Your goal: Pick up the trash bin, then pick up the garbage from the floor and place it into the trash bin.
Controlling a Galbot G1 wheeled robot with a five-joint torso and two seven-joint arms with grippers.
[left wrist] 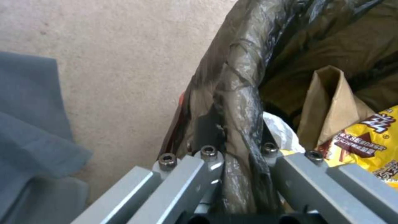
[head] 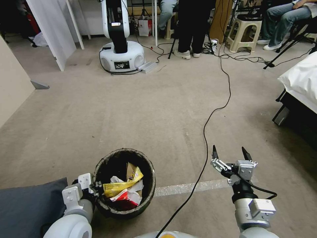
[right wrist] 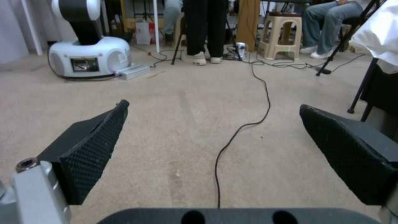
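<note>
Trash bin: the small round dark trash bin [head: 124,185] with a dark brown-black bag liner over its rim sits low in the head view, on the robot's left side, above the beige carpet floor [head: 148,109].
Left gripper: the left gripper [head: 94,189] is at the bin's near-left rim; its jaws are closed on the liner-covered rim [left wrist: 242,130], 1 finger on each side of the wall.
Garbage: the garbage [head: 127,190] lies inside the bin: a yellow wrapper [left wrist: 369,140], brown paper [left wrist: 331,102], white tissue, a red-and-white packet.
Right gripper: the right gripper [head: 231,155] hangs over the bare carpet, jaws wide apart, holding nothing.
Cable: a thin black cable [head: 211,115] runs across the floor between bin and right gripper.
</note>
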